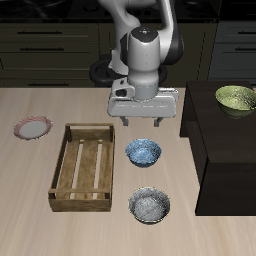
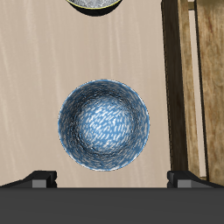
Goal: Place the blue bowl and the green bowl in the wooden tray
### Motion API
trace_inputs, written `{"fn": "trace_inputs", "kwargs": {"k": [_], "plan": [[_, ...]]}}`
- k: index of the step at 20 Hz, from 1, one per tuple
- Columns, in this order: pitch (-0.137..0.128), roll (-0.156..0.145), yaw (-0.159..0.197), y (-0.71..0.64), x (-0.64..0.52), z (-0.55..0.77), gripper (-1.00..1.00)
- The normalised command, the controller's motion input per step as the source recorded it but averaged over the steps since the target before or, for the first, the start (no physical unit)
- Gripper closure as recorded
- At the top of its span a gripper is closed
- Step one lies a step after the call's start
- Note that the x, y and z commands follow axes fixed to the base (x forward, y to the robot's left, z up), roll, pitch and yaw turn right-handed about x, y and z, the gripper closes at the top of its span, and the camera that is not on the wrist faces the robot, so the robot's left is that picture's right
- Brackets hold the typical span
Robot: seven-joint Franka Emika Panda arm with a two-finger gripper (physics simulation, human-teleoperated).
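The blue bowl [image 1: 143, 151] sits on the table beside the wooden tray [image 1: 85, 168], touching nothing. My gripper [image 1: 143, 122] hangs open and empty straight above it, with clear height between. In the wrist view the blue bowl [image 2: 105, 124] lies centred between my spread fingertips [image 2: 39, 179], and the tray's wooden wall [image 2: 194, 87] runs alongside it. The green bowl [image 1: 237, 97] rests on the dark raised counter [image 1: 225, 140] at the table's side. The tray holds nothing.
A grey-white speckled bowl [image 1: 149, 205] with a thin yellow rim sits near the table's front edge, close to the tray's corner; its rim also shows in the wrist view [image 2: 94, 4]. A small pink plate [image 1: 32, 127] lies to the left of the tray.
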Motion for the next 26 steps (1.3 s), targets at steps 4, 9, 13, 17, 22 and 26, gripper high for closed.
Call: {"fn": "trace_inputs", "kwargs": {"k": [4, 9, 13, 17, 22, 26], "plan": [[0.0, -0.029, 0.008, -0.07, 0.09, -0.18, -1.0], [0.012, -0.009, 0.007, 0.0, 0.06, -0.21, -1.0], [0.003, 0.013, -0.001, 0.06, -0.03, -0.13, -1.0], [0.017, 0.003, -0.003, 0.0, 0.02, -0.17, -1.0], [0.012, -0.007, -0.008, -0.05, 0.05, -0.14, -1.0], [0.017, -0.002, -0.011, -0.01, 0.05, -0.12, -1.0]]}}
